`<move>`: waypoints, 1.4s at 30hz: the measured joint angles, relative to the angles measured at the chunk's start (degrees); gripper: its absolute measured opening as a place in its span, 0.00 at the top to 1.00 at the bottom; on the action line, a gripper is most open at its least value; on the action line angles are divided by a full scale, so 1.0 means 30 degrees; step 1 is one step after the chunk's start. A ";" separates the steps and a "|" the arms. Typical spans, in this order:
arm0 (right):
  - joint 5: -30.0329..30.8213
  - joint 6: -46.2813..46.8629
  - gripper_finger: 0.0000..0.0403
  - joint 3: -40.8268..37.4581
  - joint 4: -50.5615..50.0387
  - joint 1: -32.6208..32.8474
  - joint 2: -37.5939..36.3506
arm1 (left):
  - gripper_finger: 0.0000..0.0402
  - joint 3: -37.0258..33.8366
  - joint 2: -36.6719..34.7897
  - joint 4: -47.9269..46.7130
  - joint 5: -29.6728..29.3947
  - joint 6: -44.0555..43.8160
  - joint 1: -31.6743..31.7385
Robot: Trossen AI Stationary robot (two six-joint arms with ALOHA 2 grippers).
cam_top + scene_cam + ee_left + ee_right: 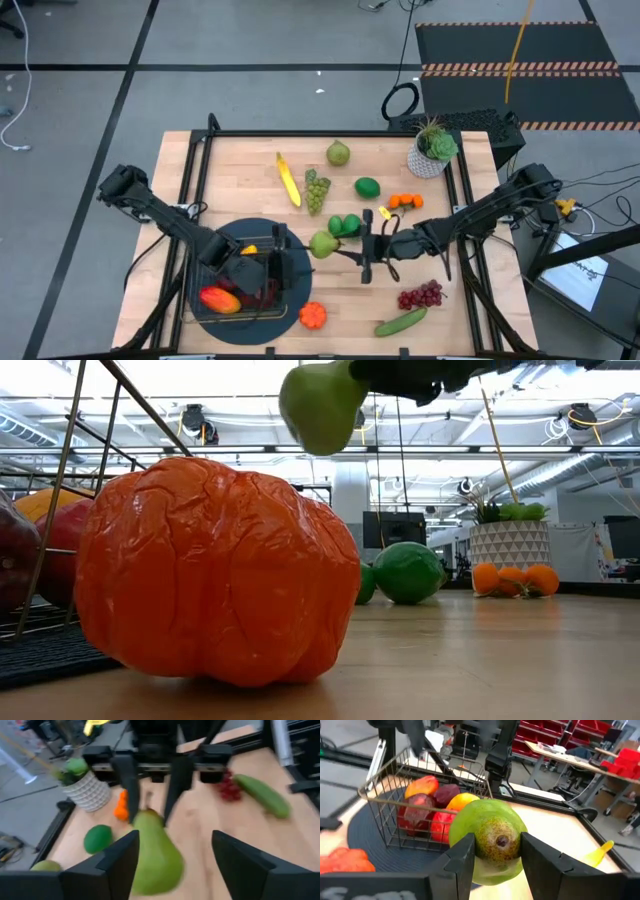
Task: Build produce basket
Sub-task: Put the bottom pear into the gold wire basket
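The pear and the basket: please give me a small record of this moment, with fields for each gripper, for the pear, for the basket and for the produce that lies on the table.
right gripper: shut on the pear, holding it above the table, beside the basket
left gripper: open, over the basket, facing the pear
basket: on the round dark mat, some produce already inside
on the table: orange pepper, cucumber, red grapes, banana, lime
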 joint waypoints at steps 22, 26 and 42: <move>0.0007 -0.2920 0.65 0.0007 0.0796 -0.0003 0.0753 | 0.14 0.0007 0.3637 0.1597 0.1013 -0.0828 0.2960; 0.0015 -0.2882 0.65 0.0007 0.0845 0.0012 0.0753 | 0.24 0.0007 0.3620 0.1578 0.1355 -0.0828 0.3018; 0.0011 -0.2401 0.46 0.0007 0.1192 0.0063 0.0112 | 0.25 0.0029 0.2880 0.0447 0.1661 -0.0790 0.2641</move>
